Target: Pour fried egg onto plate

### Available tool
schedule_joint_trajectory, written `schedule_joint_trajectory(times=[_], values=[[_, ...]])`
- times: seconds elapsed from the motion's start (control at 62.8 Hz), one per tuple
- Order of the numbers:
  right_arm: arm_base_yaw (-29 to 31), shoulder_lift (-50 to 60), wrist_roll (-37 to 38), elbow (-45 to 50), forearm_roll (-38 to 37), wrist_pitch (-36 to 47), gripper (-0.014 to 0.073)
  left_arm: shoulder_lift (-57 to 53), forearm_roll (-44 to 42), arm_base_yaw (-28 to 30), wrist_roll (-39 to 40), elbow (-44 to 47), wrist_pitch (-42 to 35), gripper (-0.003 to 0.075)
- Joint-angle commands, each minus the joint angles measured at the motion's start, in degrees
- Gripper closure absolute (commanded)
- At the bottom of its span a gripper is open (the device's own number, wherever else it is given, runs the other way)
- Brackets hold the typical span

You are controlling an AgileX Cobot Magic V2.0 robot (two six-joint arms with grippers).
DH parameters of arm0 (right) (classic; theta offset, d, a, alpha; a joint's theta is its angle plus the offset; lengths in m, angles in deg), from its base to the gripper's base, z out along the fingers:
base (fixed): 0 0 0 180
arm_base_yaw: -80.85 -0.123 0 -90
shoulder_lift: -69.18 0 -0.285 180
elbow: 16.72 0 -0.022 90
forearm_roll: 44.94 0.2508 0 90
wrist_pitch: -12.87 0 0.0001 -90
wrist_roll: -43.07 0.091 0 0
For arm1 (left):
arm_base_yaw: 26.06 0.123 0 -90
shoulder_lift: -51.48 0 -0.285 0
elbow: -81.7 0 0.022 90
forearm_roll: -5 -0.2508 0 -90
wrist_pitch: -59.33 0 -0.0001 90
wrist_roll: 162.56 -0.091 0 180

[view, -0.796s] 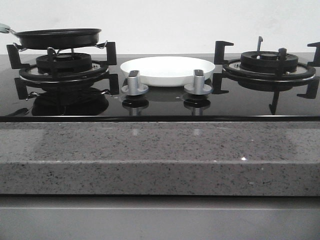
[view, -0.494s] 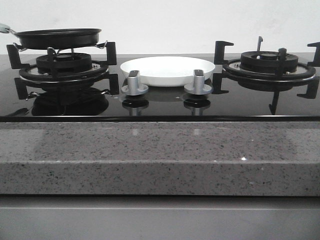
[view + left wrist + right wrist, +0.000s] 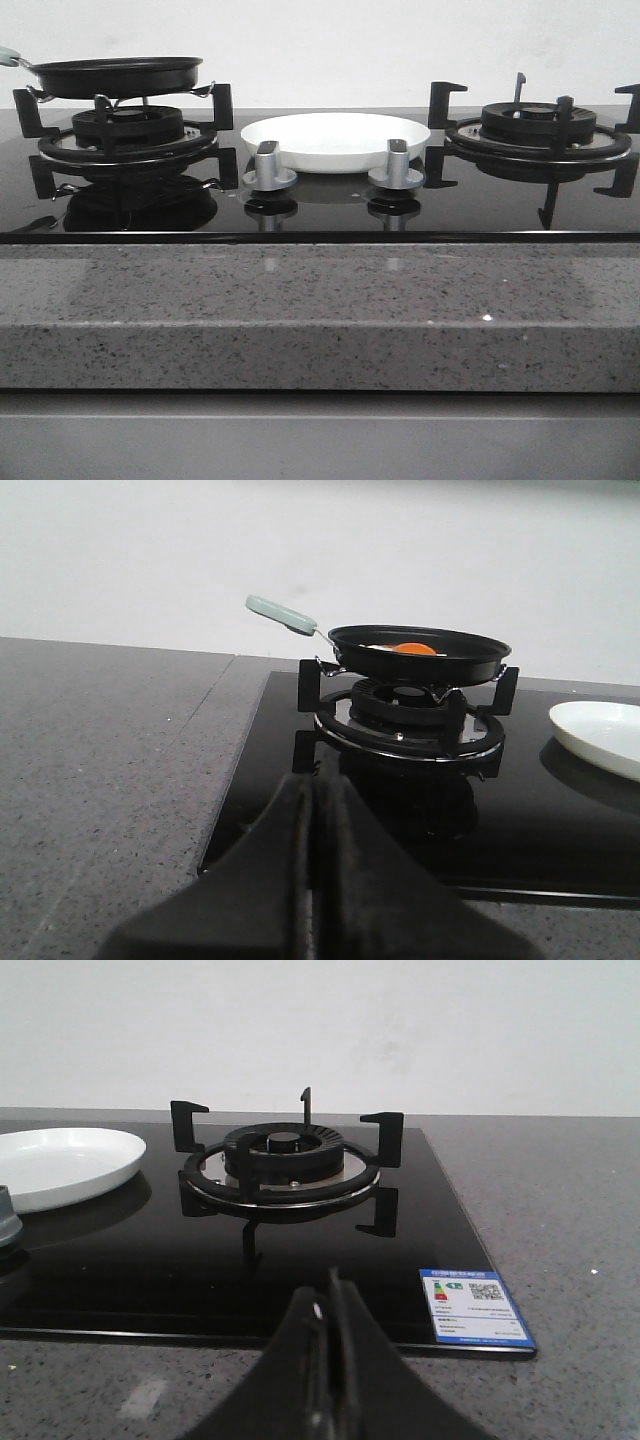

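Observation:
A small black frying pan (image 3: 115, 76) with a pale green handle (image 3: 281, 614) rests on the left burner (image 3: 128, 140). The fried egg (image 3: 408, 648), white with an orange yolk, lies in the pan in the left wrist view; in the front view the pan's rim hides it. The white plate (image 3: 335, 140) sits on the hob between the burners, also in the left wrist view (image 3: 600, 735) and the right wrist view (image 3: 60, 1165). My left gripper (image 3: 318, 790) is shut and empty, well short of the pan. My right gripper (image 3: 328, 1290) is shut and empty before the right burner (image 3: 285, 1165).
Two silver knobs (image 3: 268, 165) (image 3: 396, 165) stand in front of the plate. The black glass hob (image 3: 320, 205) sits in a speckled grey counter (image 3: 320, 300). A blue label (image 3: 475, 1307) is on the hob's near right corner. A white wall is behind.

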Motion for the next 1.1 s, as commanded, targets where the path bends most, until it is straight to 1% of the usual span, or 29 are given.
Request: schedule_joint_trajectory(times=[0.0,0.111,0.207,0.318,0.414,0.573,0.812,0.987,1.083], values=[[0.3,1.0,-0.3,-0.3,-0.6,4.8,0.0712,-0.9,-0.2,-0.4,0.6,0.3,-5.1,0.0741],[0.3,1.0,-0.3,-0.3,-0.6,4.9,0.0712,-0.9,-0.2,-0.4,0.6,0.3,-5.1,0.0741],[0.3,1.0,-0.3,-0.5,-0.3,4.8,0.0712,-0.9,-0.2,-0.4,0.6,0.0,-7.8,0.0741],[0.3,1.0,-0.3,-2.8,0.6,3.2,0.0712,-0.9,0.5,-0.4,0.6,-3.1,-8.0,0.0741],[0.3,0.9,-0.3,-6.7,0.6,0.3,0.0712,-0.5,0.5,-0.4,0.6,-8.0,-4.3,0.0741],[0.3,-0.9,-0.3,-16.1,0.6,-6.4,0.0712,3.1,0.5,-0.4,0.6,-18.4,3.7,0.0741],[0.3,-10.5,-0.3,-28.3,0.6,-14.2,0.0712,14.0,0.5,-0.4,0.6,-32.5,13.5,0.0741],[0.3,-18.6,-0.3,-34.5,0.6,-21.9,0.0712,21.7,0.5,-0.4,0.6,-37.4,17.1,0.0741],[0.3,-22.1,-0.3,-35.0,0.6,-23.2,0.0712,24.6,0.5,-0.4,0.6,-37.5,17.3,0.0741]])
